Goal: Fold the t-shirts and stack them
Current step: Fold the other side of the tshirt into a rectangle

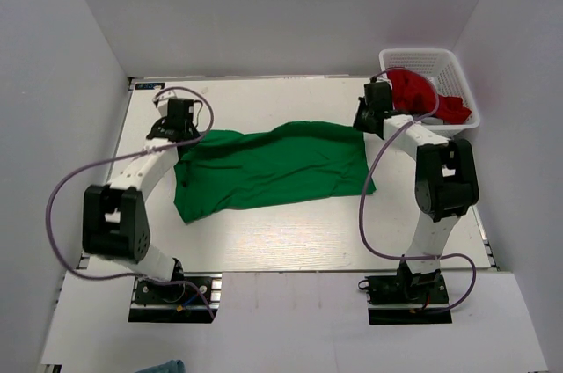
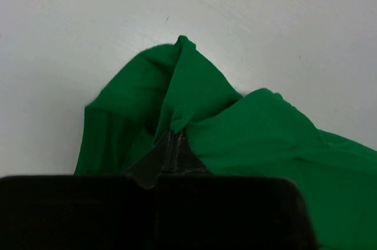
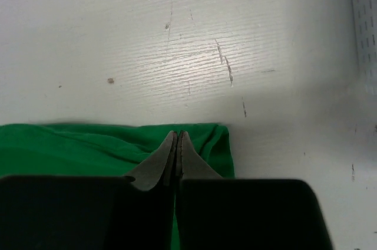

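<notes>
Two grippers held the green t-shirt (image 1: 273, 166) spread on the table (image 1: 264, 241): left gripper (image 2: 174, 135) pinched a raised fold, right gripper (image 3: 177, 135) clamped its far-right edge, the bite itself hidden. Red t-shirt (image 1: 422, 96) lay bunched in the basket (image 1: 413, 54), partly behind that arm.

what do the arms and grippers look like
The left arm and right arm have white links, chunky black joint housings and black bases. A lavender cable loops beside each. The left gripper and right gripper have grey tapered fingers on black bodies.
</notes>
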Motion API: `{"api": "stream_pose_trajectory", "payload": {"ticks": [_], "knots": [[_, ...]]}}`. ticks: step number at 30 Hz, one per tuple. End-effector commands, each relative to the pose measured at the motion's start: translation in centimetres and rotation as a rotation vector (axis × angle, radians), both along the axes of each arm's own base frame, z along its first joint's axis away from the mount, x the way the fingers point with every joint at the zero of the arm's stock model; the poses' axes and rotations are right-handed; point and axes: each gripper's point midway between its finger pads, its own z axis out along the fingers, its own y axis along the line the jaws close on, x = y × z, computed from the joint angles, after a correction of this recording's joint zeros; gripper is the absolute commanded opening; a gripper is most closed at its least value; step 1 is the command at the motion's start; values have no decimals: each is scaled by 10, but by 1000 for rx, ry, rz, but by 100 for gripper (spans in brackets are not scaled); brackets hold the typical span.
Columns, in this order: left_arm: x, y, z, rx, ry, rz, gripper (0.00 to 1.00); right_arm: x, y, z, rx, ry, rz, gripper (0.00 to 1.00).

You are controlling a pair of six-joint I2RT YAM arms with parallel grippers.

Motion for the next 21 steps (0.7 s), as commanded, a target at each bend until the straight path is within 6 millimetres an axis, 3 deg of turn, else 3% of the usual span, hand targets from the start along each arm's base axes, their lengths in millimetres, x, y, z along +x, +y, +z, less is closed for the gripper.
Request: {"api": "stream_pose_trajectory", "payload": {"ticks": [1,2,3,7,14,21], "knots": [[-29,-10,7,-113,-66,16,0,8,-7,40,7,-121,-40,0],[-38,-11,18,-136,-101,11,0,8,-10,38,4,-114,-48,0],[-51,-14,8,-155,-79,1,0,6,-13,42,-1,-115,-55,0],[-77,-16,6,-208,-108,3,0,0,-22,39,-24,-100,-81,0],[-132,0,-34,-213,-18,129,0,-13,-29,28,-34,-59,-82,0],[-152,-3,-58,-235,68,129,0,-25,-32,13,-39,-21,-70,0]]}}
